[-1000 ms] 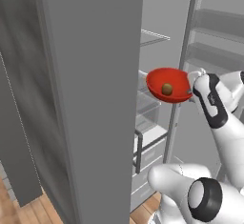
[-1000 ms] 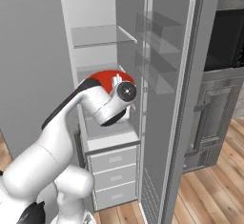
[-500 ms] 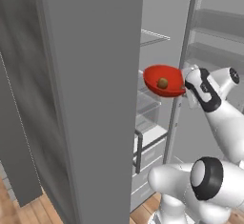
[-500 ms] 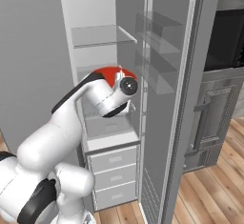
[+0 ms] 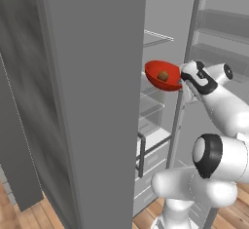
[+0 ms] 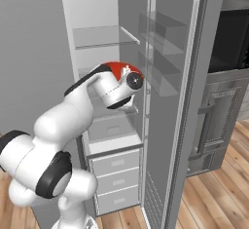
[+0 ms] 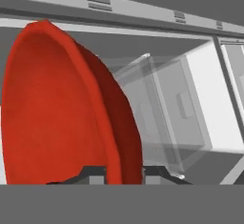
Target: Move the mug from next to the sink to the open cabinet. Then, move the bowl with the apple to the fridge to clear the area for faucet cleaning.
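I am clenching my pincer [image 5: 184, 75] on the bowl's [image 5: 162, 75] rim, apple [image 5: 163, 76] inside, carrying it into the fridge [image 6: 104, 9] ahead; setting down is remaining.

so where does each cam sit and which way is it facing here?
Left base view: behind the arm's left, facing the open fridge; arm at right, end effector gripping the bowl holding the apple.
Right base view: behind the arm's right, facing the fridge interior; arm rising from lower left.
Hand view: on the hand, along the bowl rim toward fridge drawers; dark fingertips at bottom.
Shared: bowl, fridge.
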